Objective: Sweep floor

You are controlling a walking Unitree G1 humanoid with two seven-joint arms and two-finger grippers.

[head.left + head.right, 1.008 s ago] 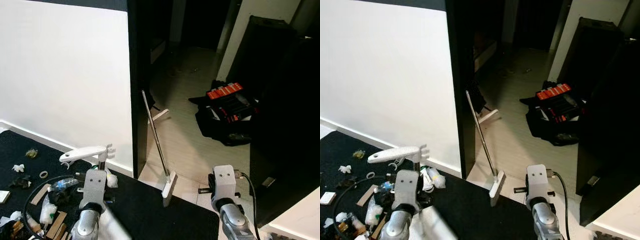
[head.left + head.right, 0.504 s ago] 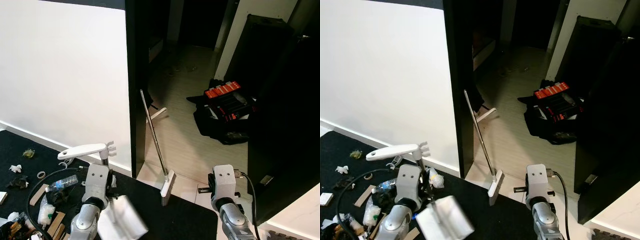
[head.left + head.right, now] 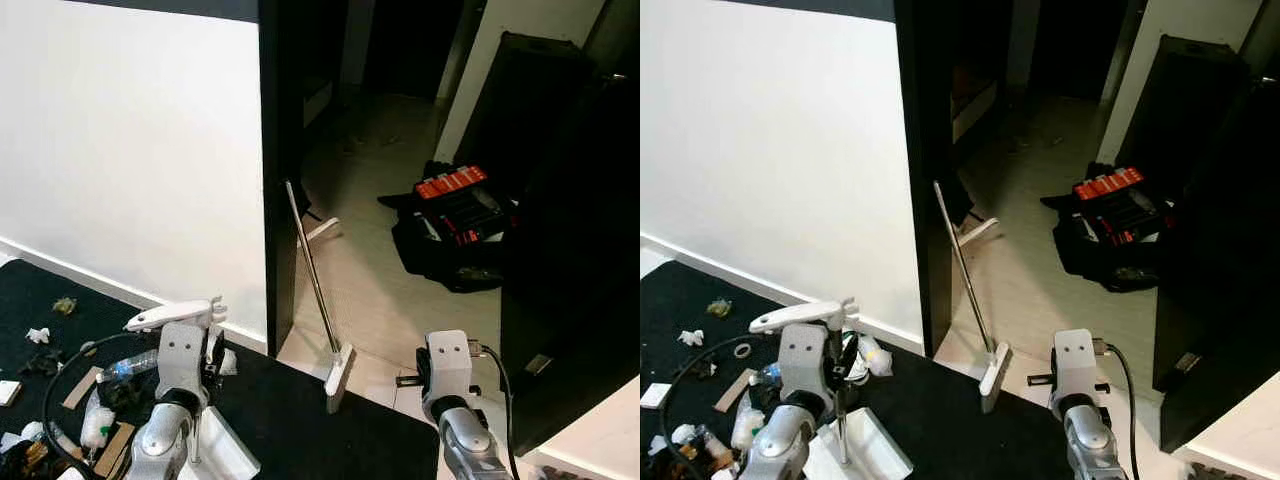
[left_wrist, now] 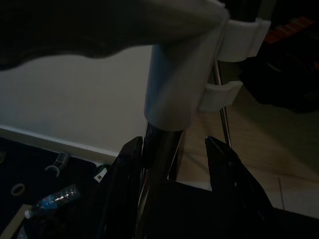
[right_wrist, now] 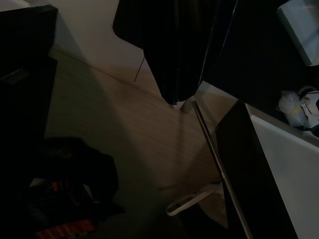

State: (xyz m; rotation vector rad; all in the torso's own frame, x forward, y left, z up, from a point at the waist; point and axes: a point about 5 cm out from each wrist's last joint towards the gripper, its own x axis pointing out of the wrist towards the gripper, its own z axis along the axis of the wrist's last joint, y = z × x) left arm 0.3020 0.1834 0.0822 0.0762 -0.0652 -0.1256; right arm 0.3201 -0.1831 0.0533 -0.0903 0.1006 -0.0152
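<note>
**Dustpan at hand, broom waiting**

The left gripper has its jaws open around the dustpan pole, with the pan upright beside the litter on the black mat. The broom leans against the door frame (its head on the tiles). Right gripper jaws: cannot tell.

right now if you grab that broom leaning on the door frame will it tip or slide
Probably tips: the broom stands on its narrow head, only leaning against the dark door frame. Its thin metal pole looks stiff and light. On the smooth floor the head may skid.
</note>
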